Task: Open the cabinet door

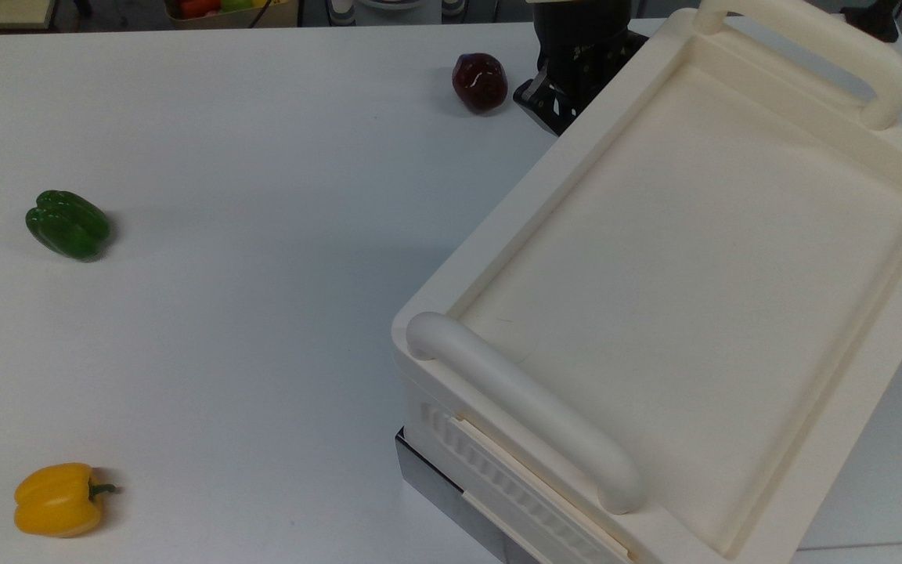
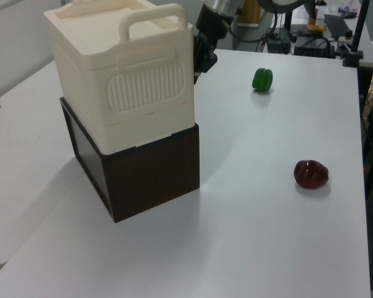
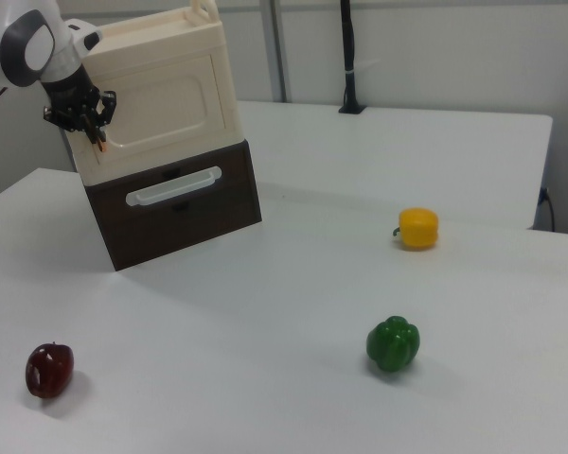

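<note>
you've got a big white table (image 1: 263, 313) here. the cabinet (image 3: 161, 104) sits on a dark brown drawer box (image 3: 175, 203), toward the right view's left. its door (image 3: 166, 109) is the flat cream panel facing the right view's camera, and it looks flush with the body. your gripper (image 3: 95, 128) is right at the door's edge on the right view's left, pressed up close to it; can't tell how far apart the jaws are. a dark red apple (image 1: 480, 81), a green pepper (image 1: 67, 224) and a yellow pepper (image 1: 58, 499) lie around the table, well apart.
</note>
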Motion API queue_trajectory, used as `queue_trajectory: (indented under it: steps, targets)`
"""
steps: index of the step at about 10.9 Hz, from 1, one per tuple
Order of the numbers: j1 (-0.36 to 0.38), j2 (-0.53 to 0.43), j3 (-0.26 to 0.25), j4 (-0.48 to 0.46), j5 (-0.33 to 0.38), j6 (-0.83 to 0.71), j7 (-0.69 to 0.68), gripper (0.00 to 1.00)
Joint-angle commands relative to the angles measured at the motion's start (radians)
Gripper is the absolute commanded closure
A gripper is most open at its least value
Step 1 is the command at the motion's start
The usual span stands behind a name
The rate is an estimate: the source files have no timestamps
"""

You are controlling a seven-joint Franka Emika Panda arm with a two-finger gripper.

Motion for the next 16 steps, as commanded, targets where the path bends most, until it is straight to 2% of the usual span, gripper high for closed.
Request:
queue_trajectory:
  steps: [1, 5, 7, 11, 12, 13, 14, 16]
  targets:
    - [0.01, -0.001, 0.004, 0.004, -0.012, 0.015, 0.022, 1.0]
    - [-0.011, -0.036, 0.005, -0.016, -0.006, -0.116, -0.009, 1.0]
    - [-0.047, -0.064, 0.007, -0.031, 0.001, -0.162, -0.033, 1.0]
    - [-0.169, -0.117, 0.005, -0.065, 0.006, -0.306, -0.087, 1.0]
    - [-0.217, -0.12, 0.005, -0.068, 0.008, -0.351, -0.077, 0.82]
    - [-0.255, -0.12, 0.001, -0.068, 0.008, -0.379, -0.074, 0.25]
    - [-0.283, -0.122, -0.01, -0.068, 0.003, -0.4, -0.073, 0.0]
    - [-0.324, -0.149, -0.061, -0.066, -0.003, -0.454, -0.073, 0.0]
